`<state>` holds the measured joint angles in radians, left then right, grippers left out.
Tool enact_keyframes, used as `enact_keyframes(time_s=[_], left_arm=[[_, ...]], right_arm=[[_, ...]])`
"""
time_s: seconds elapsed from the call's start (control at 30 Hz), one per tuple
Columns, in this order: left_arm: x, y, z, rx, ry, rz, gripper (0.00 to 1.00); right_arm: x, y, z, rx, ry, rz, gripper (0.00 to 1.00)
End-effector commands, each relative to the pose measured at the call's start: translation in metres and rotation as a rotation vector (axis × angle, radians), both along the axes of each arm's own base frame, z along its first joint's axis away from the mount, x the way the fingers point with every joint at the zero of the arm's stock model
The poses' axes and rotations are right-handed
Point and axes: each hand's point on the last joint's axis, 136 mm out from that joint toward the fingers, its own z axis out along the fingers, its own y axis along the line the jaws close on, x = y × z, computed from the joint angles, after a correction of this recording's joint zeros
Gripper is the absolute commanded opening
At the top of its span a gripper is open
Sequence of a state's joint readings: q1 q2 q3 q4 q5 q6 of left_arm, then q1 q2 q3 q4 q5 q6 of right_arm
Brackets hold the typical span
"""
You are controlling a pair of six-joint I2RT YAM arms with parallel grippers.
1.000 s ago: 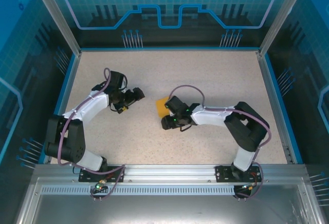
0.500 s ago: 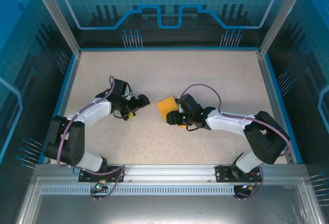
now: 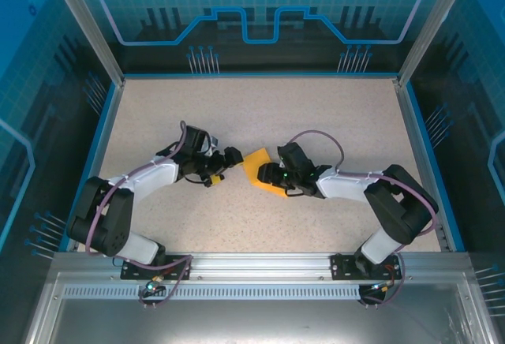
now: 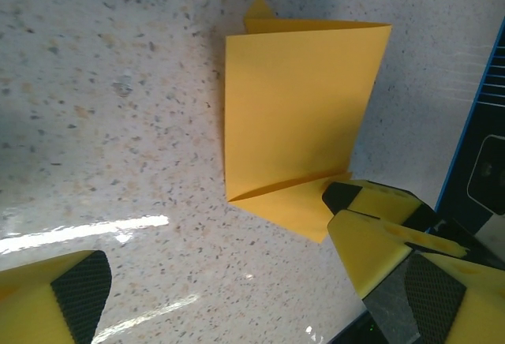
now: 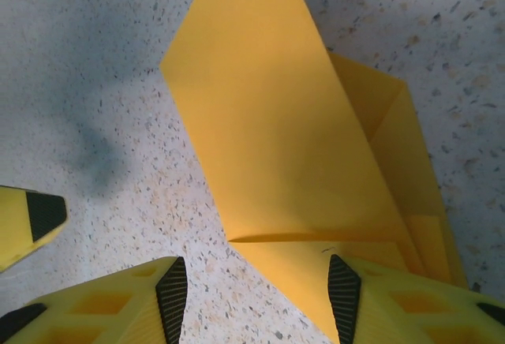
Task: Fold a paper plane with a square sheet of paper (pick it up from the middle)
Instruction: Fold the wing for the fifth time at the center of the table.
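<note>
- Closing in since a second ago: left gripper (image 3: 229,164) now just beside the square sheet of paper (image 3: 256,161), fingers spread wide, grasping nothing.
- Right gripper (image 3: 269,177): fingers apart, one pad (image 5: 344,287) over the sheet's edge.
- Sheet: orange-yellow, matte, folded into creased layers, flat mid-table (image 3: 316,107); table surface speckled.

Each arm stands on a black base plate (image 3: 351,265), built of white shell links (image 3: 150,174) between bulky black joints (image 3: 102,222), trailed by a looping grey-purple cable (image 3: 316,132), while the left gripper (image 4: 252,289) and right gripper (image 5: 259,289) carry yellow fingers (image 5: 102,304) faced with black cross-hatched pads (image 5: 172,289).
</note>
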<state>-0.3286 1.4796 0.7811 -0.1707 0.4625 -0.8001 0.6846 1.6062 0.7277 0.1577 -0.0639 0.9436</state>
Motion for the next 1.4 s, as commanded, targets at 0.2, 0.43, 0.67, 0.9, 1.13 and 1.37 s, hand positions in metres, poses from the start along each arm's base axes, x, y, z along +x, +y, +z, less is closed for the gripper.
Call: enact_keyframes(time_s=[0.2, 0.43, 0.67, 0.9, 1.13, 1.37], left_arm=[[-0.009, -0.021, -0.012, -0.030, 0.061, -0.030, 0.99], [-0.015, -0.036, -0.019, -0.054, 0.109, -0.033, 0.98], [-0.013, -0.055, -0.023, -0.094, 0.141, -0.057, 0.91], [-0.007, -0.072, -0.024, -0.120, 0.157, -0.075, 0.67], [0.003, -0.078, -0.029, -0.118, 0.163, -0.070, 0.47], [0.008, -0.082, -0.041, -0.120, 0.189, -0.065, 0.43]], right_arm=[[0.008, -0.010, -0.014, 0.018, 0.046, -0.013, 0.53], [0.005, -0.020, -0.034, 0.023, 0.113, -0.025, 0.52], [0.003, -0.030, -0.042, 0.108, 0.153, -0.043, 0.51], [0.000, -0.035, -0.040, 0.173, 0.180, -0.025, 0.51], [-0.001, -0.042, -0.043, 0.197, 0.198, -0.029, 0.51], [0.001, -0.042, -0.044, 0.230, 0.214, -0.027, 0.51]])
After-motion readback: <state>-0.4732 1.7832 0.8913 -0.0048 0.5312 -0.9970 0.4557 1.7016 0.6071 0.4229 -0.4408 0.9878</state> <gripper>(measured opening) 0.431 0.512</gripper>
